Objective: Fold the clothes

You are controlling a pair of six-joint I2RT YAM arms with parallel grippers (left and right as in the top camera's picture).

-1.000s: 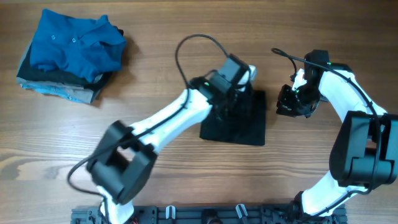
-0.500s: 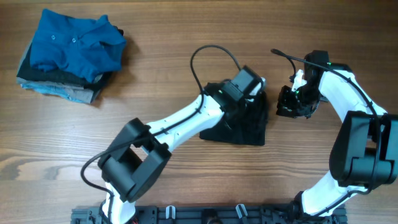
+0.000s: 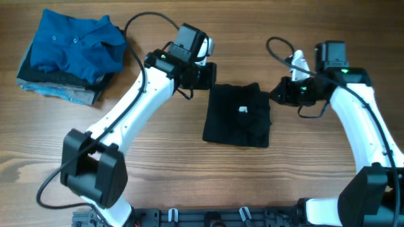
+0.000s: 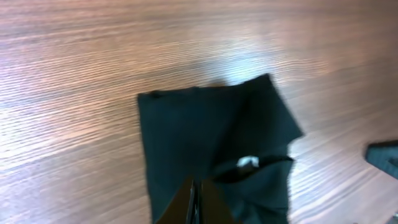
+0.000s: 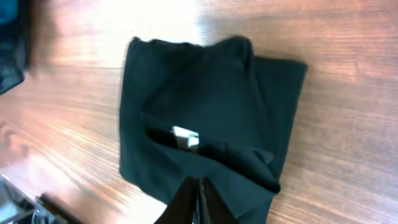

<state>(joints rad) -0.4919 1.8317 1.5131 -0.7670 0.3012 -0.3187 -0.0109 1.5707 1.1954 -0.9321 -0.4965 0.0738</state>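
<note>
The folded polo shirt (image 3: pixel 237 116) is plain black, with one small white mark (image 3: pixel 243 110) on its upper face; the table (image 3: pixel 189 170) is warm mid-brown wood, streaked lengthwise with fine paler and darker grain lines. In the stack, the buttoned shirt (image 3: pixel 72 44) is bright blue and the garments (image 3: pixel 57 88) under it are dark grey and light blue. The left arm (image 3: pixel 132 107) and right arm (image 3: pixel 363 120) are white with black joints, and the left gripper (image 4: pixel 194 199) and right gripper (image 5: pixel 199 196) are black
</note>
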